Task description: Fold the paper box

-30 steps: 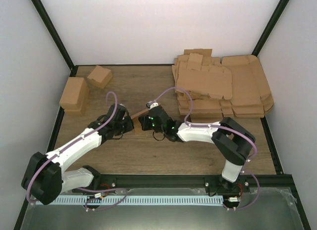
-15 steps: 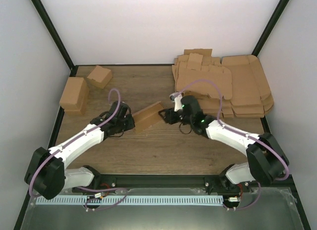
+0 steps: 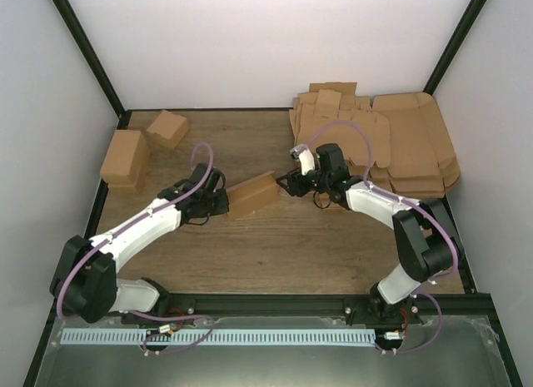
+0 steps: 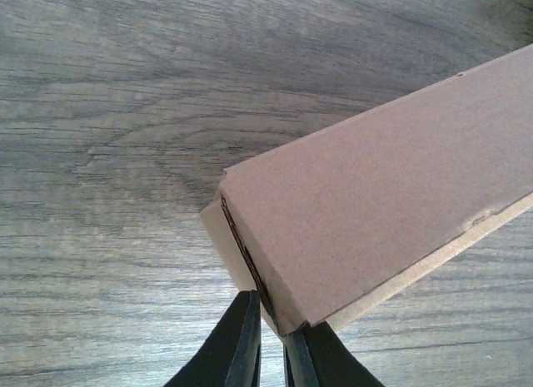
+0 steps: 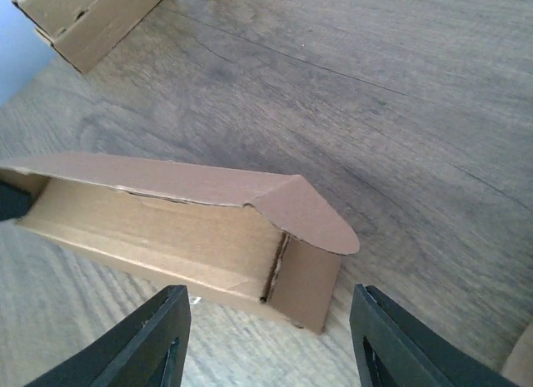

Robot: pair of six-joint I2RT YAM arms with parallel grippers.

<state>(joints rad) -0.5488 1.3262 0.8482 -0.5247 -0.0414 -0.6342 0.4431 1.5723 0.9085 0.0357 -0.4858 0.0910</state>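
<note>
**Partly folded box lies in the middle of the table, held at one end**

We see a wooden table with dark grain, closed in by white walls and black frame posts.

The paper box lies near the middle of the table, between the two arms, turned at an angle. It is partly folded, still open along one side, and in the right wrist view its lid stands a little raised, with a rounded flap at the near corner.

The left gripper touches the box's left end. In the left wrist view its fingers are pressed together on the thin wall at the corner of the box.

The right gripper is just beside the right end, its fingers wide apart and not touching the box.

At the far right, a heap of flat cardboard sheets lies close behind the right arm. At the far left, two finished cartons stand well apart from the box.
</note>
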